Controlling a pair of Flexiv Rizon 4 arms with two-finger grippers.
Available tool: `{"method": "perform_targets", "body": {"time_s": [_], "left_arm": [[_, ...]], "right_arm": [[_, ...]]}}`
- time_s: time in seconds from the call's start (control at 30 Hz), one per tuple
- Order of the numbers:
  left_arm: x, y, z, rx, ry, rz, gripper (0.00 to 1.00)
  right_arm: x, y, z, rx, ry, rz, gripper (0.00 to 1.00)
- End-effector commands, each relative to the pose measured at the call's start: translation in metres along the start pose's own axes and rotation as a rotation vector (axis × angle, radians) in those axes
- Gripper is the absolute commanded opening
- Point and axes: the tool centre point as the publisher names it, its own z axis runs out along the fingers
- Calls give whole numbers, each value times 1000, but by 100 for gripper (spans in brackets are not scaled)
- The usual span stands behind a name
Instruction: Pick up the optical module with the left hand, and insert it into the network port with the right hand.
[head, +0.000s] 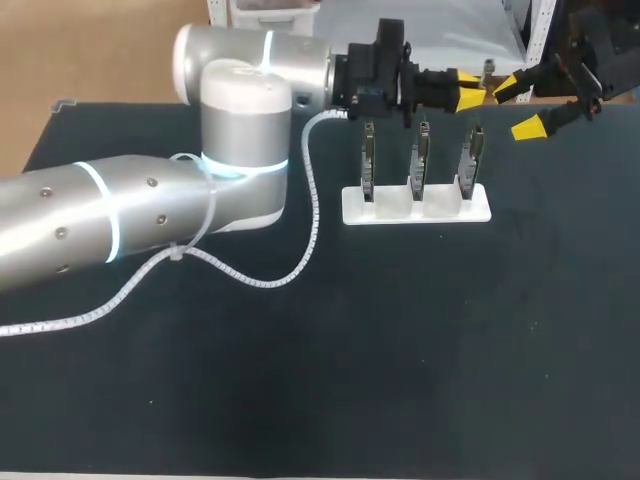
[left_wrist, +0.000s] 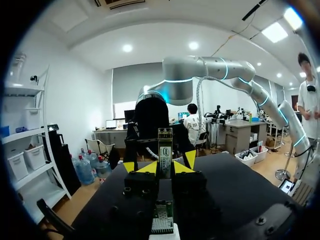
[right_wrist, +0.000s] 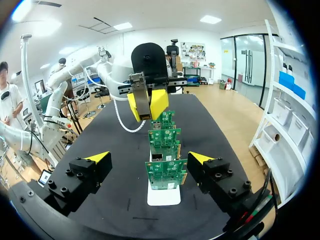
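1. Lots of bare surface in front of the white stand and off to its right: plenty of free room there.
2. Three green boards standing up in the stand in a row, with only thin gaps between them.
3. Big left arm lying across the left side, blocking that way in.
4. White cable looping just left of the stand.
5. Left pincer, clamped on the optical module, over the boards; right pincer, fingers spread wide, near it, with a small gap between.
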Motion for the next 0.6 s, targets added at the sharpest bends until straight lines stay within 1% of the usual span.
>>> {"method": "perform_targets", "body": {"time_s": [0.03, 0.23, 0.43, 0.47, 0.5, 0.6], "left_arm": [[1, 6, 3, 14, 2, -1, 0], [1, 6, 4, -1, -8, -11, 0], [5, 2, 9, -1, -1, -19, 0], [6, 2, 9, -8, -20, -59, 0], [6, 3, 9, -16, -29, -78, 0], [8, 4, 8, -34, -27, -83, 0]], "right_arm": [[0, 2, 1, 5, 1, -2, 100], [0, 2, 1, 5, 1, -2, 100], [0, 2, 1, 5, 1, -2, 100], [0, 2, 1, 5, 1, -2, 100], [0, 2, 1, 5, 1, -2, 100], [0, 2, 1, 5, 1, -2, 100]]}}
